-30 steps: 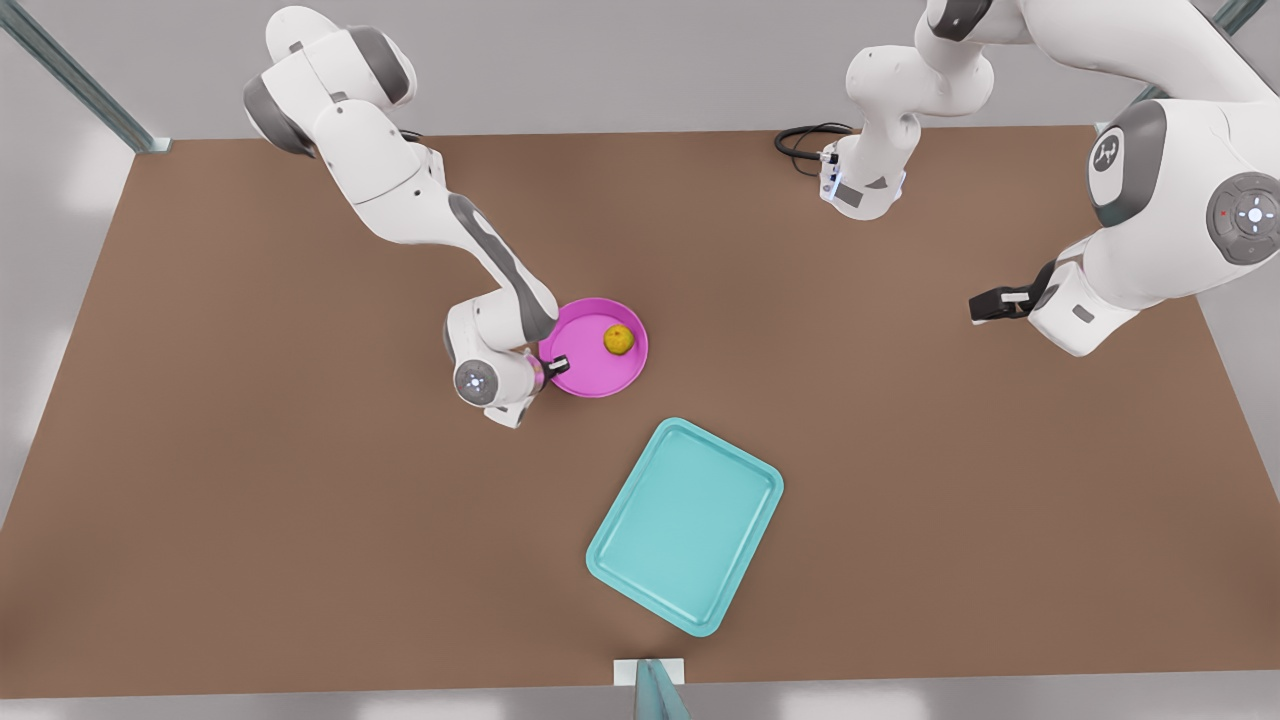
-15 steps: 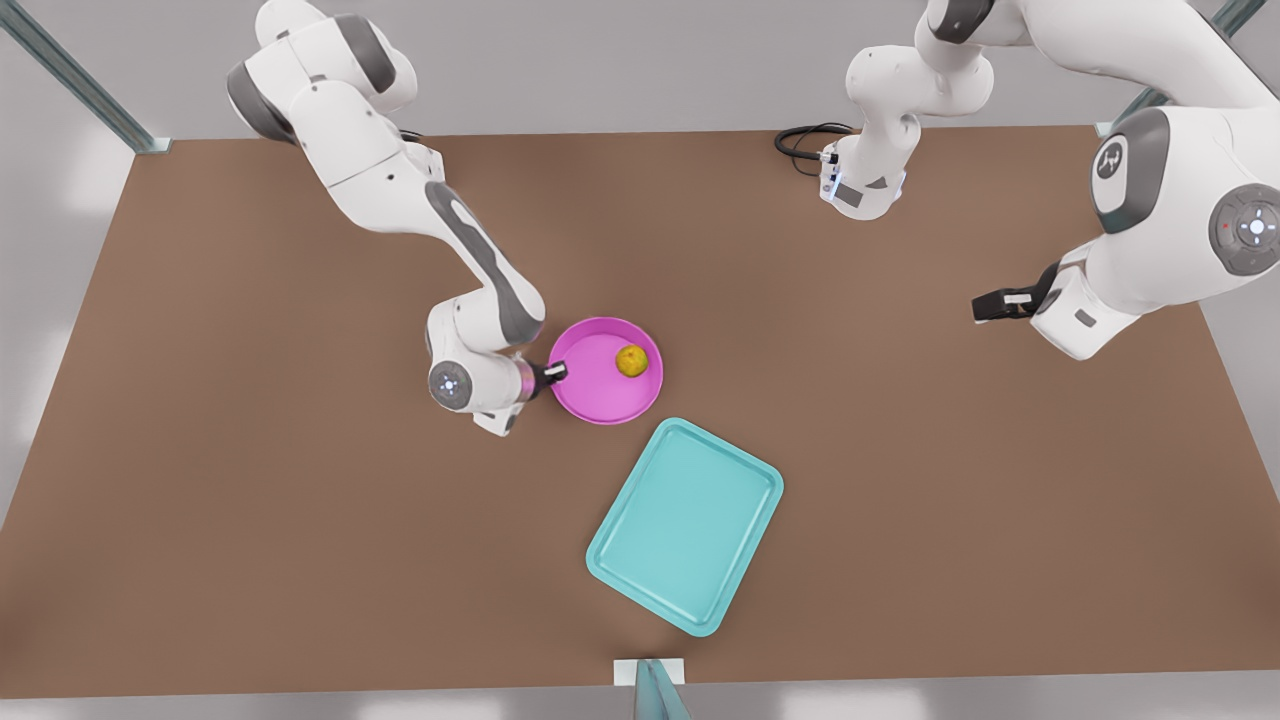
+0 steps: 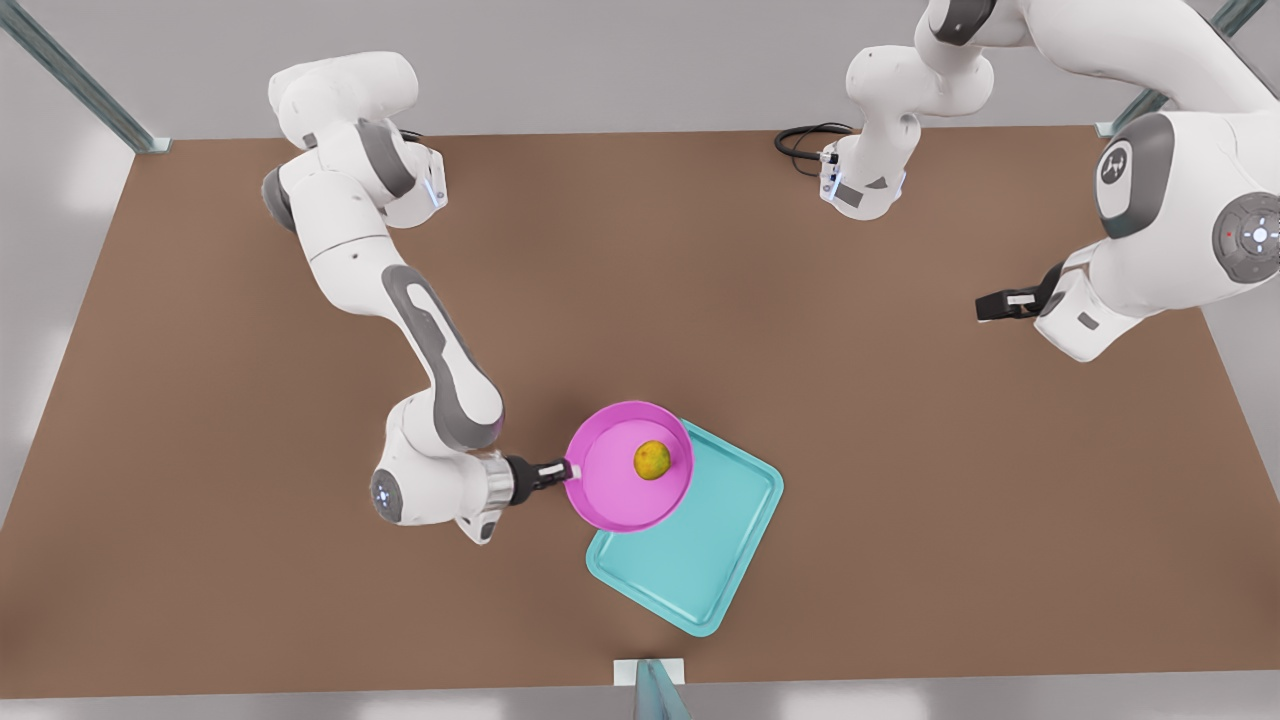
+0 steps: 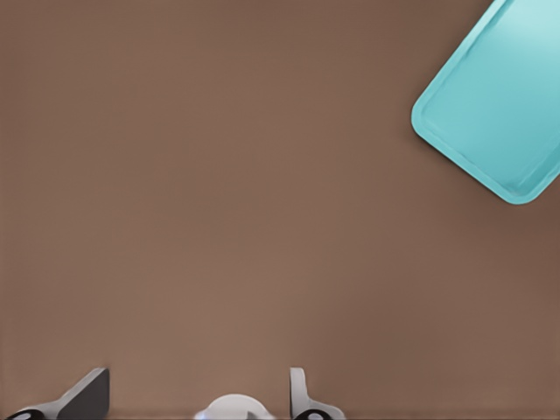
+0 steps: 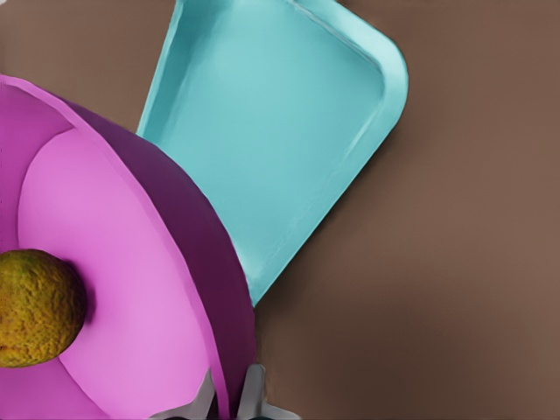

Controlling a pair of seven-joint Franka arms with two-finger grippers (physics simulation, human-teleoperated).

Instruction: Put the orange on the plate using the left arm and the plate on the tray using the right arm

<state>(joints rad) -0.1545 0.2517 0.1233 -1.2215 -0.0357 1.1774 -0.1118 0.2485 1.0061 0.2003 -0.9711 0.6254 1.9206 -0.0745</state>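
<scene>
While the right hand [image 3: 562,468], reaching down, pinches the round magenta plate's [image 3: 610,490] rim over the turquoise rectangular tray [image 3: 700,560], the yellow-orange fruit [image 3: 652,460] lies inside; the left hand [image 3: 985,308] waits, fingers apart.

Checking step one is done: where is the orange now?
In the front view, the orange lies in the plate, which the right gripper holds over the tray's corner.

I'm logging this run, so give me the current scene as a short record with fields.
orange: lying in the plate
plate: held by its rim, overlapping the tray's corner in the front view
tray: flat on the table
right gripper: shut on the plate's rim, on the front view's left
left gripper: open, waiting over bare table on the front view's right
</scene>
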